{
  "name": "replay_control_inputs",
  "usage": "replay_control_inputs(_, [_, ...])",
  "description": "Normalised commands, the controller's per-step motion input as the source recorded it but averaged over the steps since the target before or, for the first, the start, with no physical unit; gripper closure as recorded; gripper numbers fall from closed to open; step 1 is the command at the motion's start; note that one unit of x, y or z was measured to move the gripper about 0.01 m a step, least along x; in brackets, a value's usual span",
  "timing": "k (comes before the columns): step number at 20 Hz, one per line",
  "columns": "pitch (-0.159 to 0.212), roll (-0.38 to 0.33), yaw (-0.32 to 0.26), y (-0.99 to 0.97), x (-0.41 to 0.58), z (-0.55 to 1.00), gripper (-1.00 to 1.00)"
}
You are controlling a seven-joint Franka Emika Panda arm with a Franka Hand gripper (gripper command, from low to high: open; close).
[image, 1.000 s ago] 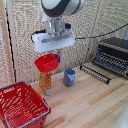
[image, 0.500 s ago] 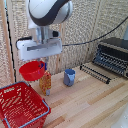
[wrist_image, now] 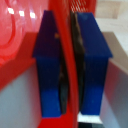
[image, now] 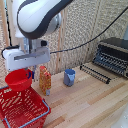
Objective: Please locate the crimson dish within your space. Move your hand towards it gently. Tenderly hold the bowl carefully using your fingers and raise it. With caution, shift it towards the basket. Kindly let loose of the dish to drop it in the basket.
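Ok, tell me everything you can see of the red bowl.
The red bowl is small, round, shallow, glossy like plastic. It hangs in the air, slightly tilted, above the far end of the red mesh basket, touching nothing but the gripper. In the wrist view its thin rim is clamped between the blue fingers.

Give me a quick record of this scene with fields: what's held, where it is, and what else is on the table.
held: red bowl, rim pinched between the gripper fingers
gripper: shut on the bowl's rim
bowl position: in the air, over the far edge of the red basket
basket: on the wooden table, at the exterior view's left
other items: orange carton, blue cup, black toaster oven
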Motion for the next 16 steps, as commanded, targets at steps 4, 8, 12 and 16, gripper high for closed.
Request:
replay_control_inputs(4, [-0.091, -0.117, 0.137, 0.35, 0.226, -0.27, 1.0])
replay_control_inputs(8, [-0.121, -0.227, 0.134, 0.17, 0.292, -0.26, 1.0])
replay_control_inputs(12, [-0.12, -0.231, 0.141, 0.12, 0.363, -0.15, 1.0])
replay_control_inputs(16, [-0.105, -0.112, 0.121, 0.14, 0.283, -0.13, 1.0])
